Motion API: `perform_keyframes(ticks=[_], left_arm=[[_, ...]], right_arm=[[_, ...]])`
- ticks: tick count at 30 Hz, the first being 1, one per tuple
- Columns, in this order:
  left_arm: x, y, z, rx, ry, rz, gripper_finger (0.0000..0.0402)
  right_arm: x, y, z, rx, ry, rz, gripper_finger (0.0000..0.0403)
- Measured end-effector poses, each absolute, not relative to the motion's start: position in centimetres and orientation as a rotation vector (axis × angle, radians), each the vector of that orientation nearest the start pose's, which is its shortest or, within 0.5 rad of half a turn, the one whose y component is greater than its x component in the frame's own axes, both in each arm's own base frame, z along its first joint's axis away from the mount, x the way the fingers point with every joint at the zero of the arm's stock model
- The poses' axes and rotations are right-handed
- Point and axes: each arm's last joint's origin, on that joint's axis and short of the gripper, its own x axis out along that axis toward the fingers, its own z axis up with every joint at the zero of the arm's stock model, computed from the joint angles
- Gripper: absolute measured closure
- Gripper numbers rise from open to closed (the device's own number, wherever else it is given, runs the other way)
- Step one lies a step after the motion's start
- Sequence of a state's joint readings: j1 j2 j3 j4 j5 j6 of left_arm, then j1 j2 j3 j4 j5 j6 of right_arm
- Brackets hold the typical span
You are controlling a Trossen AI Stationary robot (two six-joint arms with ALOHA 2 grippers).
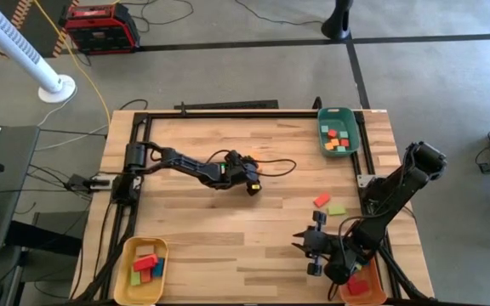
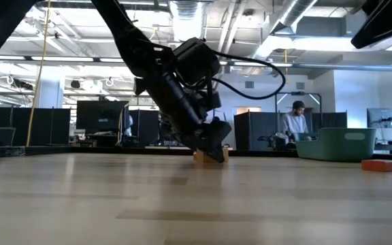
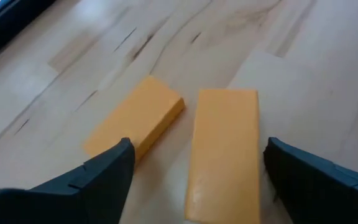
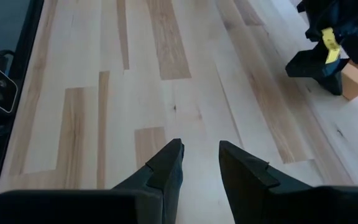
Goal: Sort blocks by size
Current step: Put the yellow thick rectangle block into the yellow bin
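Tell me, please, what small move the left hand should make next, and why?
Probably close the left hand on the nearer orange block: its open fingers already straddle that block on the table, while the second orange block lies partly beside one finger, so close slowly.

Left claw (image 3: 194, 165) open, lowered mid-table, right claw (image 4: 201, 163) slightly parted, near front-right

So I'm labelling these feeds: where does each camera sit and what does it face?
High: overhead, straight down on the table, both arms.
Low: table height, level toward the room; left arm.
Left wrist: past the open left gripper, two orange blocks.
Right wrist: past the right gripper, bare tabletop.
Shared: the right wrist and high views both show the left gripper at the orange blocks.
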State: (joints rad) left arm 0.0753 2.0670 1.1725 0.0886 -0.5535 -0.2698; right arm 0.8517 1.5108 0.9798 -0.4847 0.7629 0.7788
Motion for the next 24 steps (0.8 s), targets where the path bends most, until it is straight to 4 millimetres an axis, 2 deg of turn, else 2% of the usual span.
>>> perform_keyframes(ticks=[3,13,18,24], left_arm=[[40.8,4.5,11.5,-0.050,0.710,0.660,0.0100],[41.0,4.2,11.4,-0.008,0.750,0.533,0.0275],[40.5,3.5,12.2,0.035,0.807,0.471,0.0278],[37.7,1.0,15.6,0.112,0.985,0.376,0.0278]], right_arm=[[20.8,20.7,21.9,0.011,0.663,-0.190,0.0267],[20.8,20.7,21.9,0.017,0.660,-0.194,0.0267],[20.8,20.7,22.0,0.028,0.658,-0.196,0.0267],[20.8,20.7,21.9,0.024,0.659,-0.197,0.0267]])
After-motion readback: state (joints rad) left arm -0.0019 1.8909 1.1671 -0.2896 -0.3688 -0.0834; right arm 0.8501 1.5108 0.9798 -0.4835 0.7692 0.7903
